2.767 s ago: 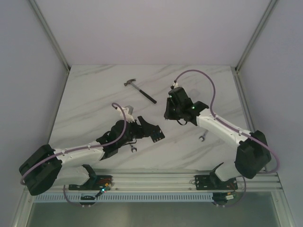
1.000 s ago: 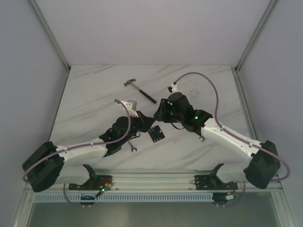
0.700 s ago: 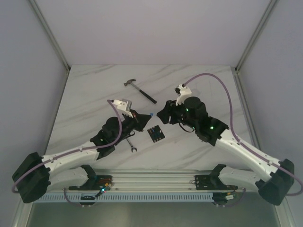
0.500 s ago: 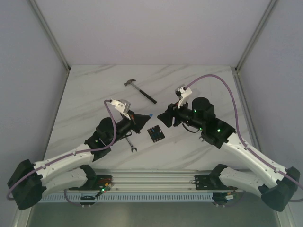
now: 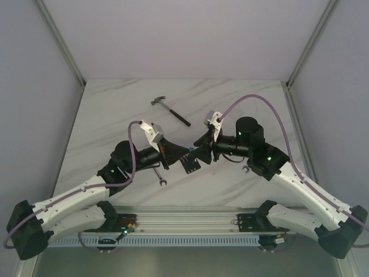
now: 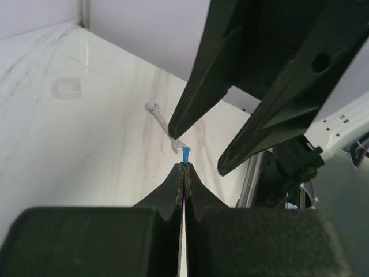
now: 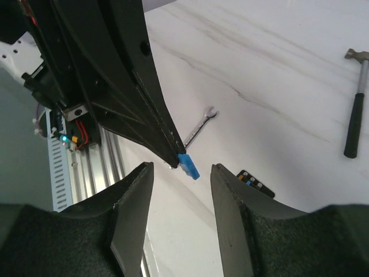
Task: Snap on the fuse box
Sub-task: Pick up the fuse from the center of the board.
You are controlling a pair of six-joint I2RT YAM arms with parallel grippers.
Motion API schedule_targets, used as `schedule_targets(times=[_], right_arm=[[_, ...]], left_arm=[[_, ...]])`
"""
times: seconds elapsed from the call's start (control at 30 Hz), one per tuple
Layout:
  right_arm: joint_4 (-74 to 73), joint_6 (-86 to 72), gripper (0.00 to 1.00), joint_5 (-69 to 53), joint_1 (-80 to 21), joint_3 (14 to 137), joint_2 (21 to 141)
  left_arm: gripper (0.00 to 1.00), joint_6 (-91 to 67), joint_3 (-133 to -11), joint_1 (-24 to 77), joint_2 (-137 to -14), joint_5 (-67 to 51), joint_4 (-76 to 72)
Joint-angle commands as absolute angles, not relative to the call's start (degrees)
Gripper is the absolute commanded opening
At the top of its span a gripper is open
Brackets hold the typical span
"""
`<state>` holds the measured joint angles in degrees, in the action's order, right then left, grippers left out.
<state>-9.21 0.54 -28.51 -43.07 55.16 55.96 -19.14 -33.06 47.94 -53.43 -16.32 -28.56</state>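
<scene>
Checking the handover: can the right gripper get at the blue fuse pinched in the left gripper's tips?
Probably yes. The right gripper is open, its fingers pointing at the blue fuse, which juts clear of the shut tips of the left gripper. Nothing lies between them.

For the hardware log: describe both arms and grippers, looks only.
The left arm and right arm have white links, black joint housings, and a purple cable each. Green lights dot the right arm. The left gripper and right gripper have matte black, tapering fingers.
</scene>
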Motion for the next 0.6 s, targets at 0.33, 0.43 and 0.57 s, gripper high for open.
schedule_targets(times=[0.33,0.43,0.57], right_arm=[[-11.87,5.64,0.4,-44.67,-39.65,58.77,57.09],[-12.15,6.04,0.35,-45.31,-39.23,58.67,57.13],[-12.58,6.46,0.31,-46.48,-38.53,58.54,57.29]], left_arm=[[0.02,-17.97,-34.58,47.82,-52.12,-27.28,-29.73],[0.01,-18.04,-34.45,47.8,-52.2,-27.39,-30.04],[0.01,-18.28,-34.29,47.81,-52.21,-27.42,-30.3]])
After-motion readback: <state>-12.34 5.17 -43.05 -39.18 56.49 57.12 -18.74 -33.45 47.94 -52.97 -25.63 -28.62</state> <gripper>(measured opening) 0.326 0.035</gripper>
